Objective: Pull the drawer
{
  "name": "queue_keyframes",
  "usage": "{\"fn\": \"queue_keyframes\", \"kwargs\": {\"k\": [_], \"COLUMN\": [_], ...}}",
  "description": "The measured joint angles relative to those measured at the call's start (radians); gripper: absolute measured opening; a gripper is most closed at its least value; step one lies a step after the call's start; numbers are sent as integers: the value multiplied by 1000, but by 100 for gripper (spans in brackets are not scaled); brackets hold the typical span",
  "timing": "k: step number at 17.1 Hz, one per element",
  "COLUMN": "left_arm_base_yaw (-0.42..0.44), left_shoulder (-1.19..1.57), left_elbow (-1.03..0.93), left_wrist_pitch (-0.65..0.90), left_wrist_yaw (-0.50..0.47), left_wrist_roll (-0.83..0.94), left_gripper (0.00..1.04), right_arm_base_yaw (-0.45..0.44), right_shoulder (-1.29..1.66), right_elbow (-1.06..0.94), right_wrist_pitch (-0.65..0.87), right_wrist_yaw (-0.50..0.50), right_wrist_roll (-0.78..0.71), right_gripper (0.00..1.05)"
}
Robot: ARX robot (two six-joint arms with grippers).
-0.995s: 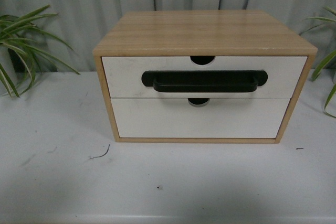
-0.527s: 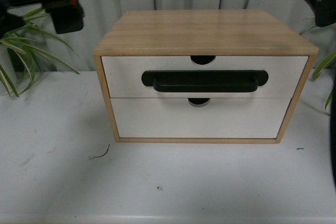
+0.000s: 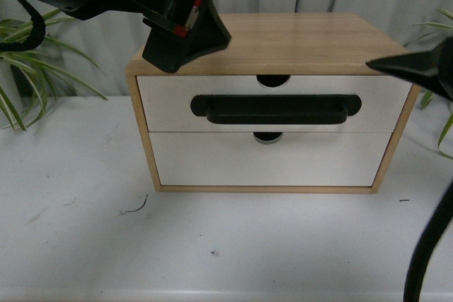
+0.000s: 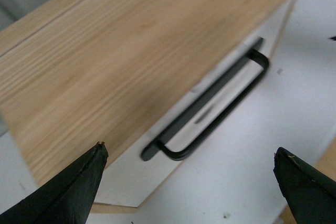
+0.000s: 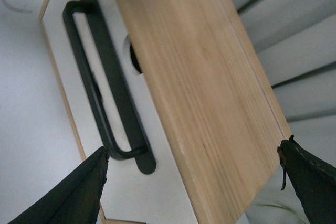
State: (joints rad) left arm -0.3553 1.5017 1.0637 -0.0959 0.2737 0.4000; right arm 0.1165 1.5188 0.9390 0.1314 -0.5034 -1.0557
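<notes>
The drawer (image 3: 166, 100) is the upper one in a wooden cabinet (image 3: 283, 40); its white front carries a long black bar handle (image 3: 276, 109) under a semicircular notch (image 3: 272, 80). It sits flush in the cabinet. My left gripper (image 3: 180, 51) hovers open over the cabinet's top left corner. My right gripper (image 3: 382, 20) is open above the top right corner. In the left wrist view the handle (image 4: 220, 103) lies beyond the open gripper (image 4: 189, 147). The right wrist view shows the handle (image 5: 100, 93) and notch (image 5: 134, 56) ahead of the open gripper (image 5: 194, 146). Neither gripper touches anything.
A plain white lower drawer (image 3: 262, 160) sits beneath. The cabinet stands on a white table (image 3: 212, 245) before a grey curtain. Green plants flank it at left (image 3: 28, 61) and right (image 3: 442, 83). A black cable (image 3: 428, 245) hangs at the right edge.
Both arms have come in from the top corners toward the cabinet, the left one furthest. The drawer has not moved.
</notes>
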Motion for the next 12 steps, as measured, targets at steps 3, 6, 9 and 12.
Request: {"fn": "queue_keyframes", "kwargs": {"k": [3, 6, 9, 12], "left_arm_base_yaw": [-64, -108, -129, -132], "left_shoulder": [68, 161, 247, 293], "left_elbow": [109, 197, 257, 262], "left_wrist_pitch": [-241, -331, -330, -311], "left_wrist_yaw": [39, 9, -19, -30], "left_wrist_roll": [219, 341, 369, 373], "left_gripper": [98, 98, 98, 98], "right_arm_base_yaw": [-20, -17, 4, 30], "right_shoulder": [47, 98, 148, 198], "right_elbow": [62, 106, 138, 141], "right_wrist_pitch": [-203, -317, -335, -341], "right_wrist_yaw": [-26, -24, -6, 3], "right_wrist_roll": [-337, -560, -626, -636], "right_gripper": [98, 98, 98, 98]}}
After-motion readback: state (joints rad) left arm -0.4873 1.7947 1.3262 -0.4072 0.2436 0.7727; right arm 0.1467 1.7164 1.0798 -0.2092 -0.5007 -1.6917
